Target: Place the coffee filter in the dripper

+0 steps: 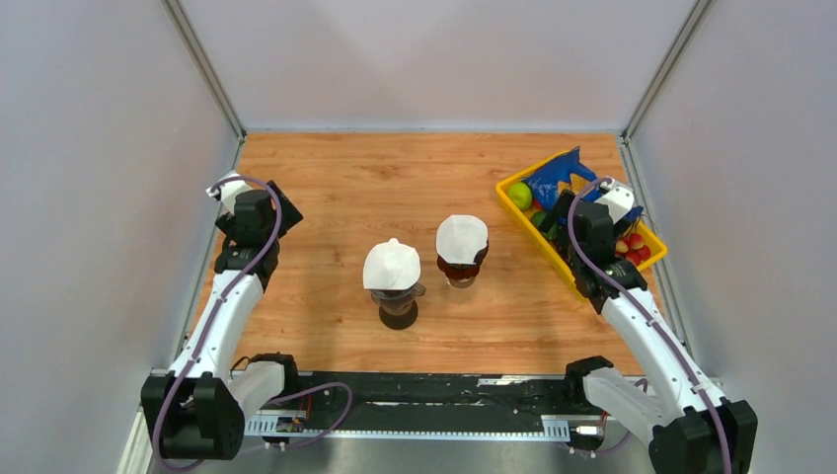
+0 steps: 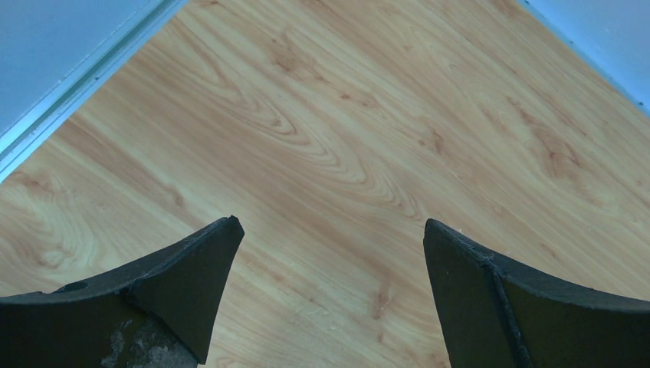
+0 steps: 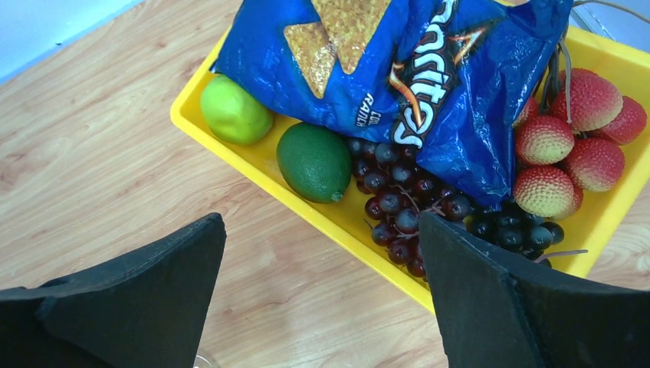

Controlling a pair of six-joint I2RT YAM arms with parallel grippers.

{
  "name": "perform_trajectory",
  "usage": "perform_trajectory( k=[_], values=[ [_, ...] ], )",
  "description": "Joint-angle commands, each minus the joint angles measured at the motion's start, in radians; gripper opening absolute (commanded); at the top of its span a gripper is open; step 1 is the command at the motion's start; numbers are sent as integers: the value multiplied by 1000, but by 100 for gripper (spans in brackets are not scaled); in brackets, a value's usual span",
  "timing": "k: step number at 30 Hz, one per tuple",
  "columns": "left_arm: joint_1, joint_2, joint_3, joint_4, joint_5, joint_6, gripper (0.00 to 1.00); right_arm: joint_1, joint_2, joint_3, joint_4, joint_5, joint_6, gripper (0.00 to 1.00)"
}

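both claws hang wide open and empty: left gripper (image 2: pixel 329 225) over bare worktop (image 2: pixel 345 115) by the left edge, right gripper (image 3: pixel 322 218) beside the yellow tray (image 3: pixel 257 167) at the right edge. mid-worktop a white filter (image 1: pixel 392 264) lies atop the nearer dripper (image 1: pixel 400 304), and a second filter (image 1: pixel 462 237) tops the farther dripper (image 1: pixel 460 271). likely best: pinch one paper rim lightly and seat it centred. the chip bag (image 3: pixel 429 77) and grapes (image 3: pixel 398 207) stand well apart from the drippers; nothing blocks.

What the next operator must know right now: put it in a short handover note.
Left gripper: open, empty, over bare table near the left wall.
Right gripper: open, empty, above the near rim of the yellow tray.
Things: mid-table, left dripper with left filter on it; right dripper with right filter on it.
Done: both filters appear placed.
Left: check seating; depth unclear from above.
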Motion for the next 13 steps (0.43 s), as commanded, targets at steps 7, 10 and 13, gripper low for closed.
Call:
perform_trajectory(
  k=[7,10,13],
  values=[
    [9,-92,-77,149,89,15,100,-3,49,-23,38,28,7,100],
    [9,-104,-96,172,133,28,100,-3,57,-24,48,29,5,99],
    [9,-114,-105,186,162,35,100,-2,55,-19,51,9,-3,100]
  ],
)
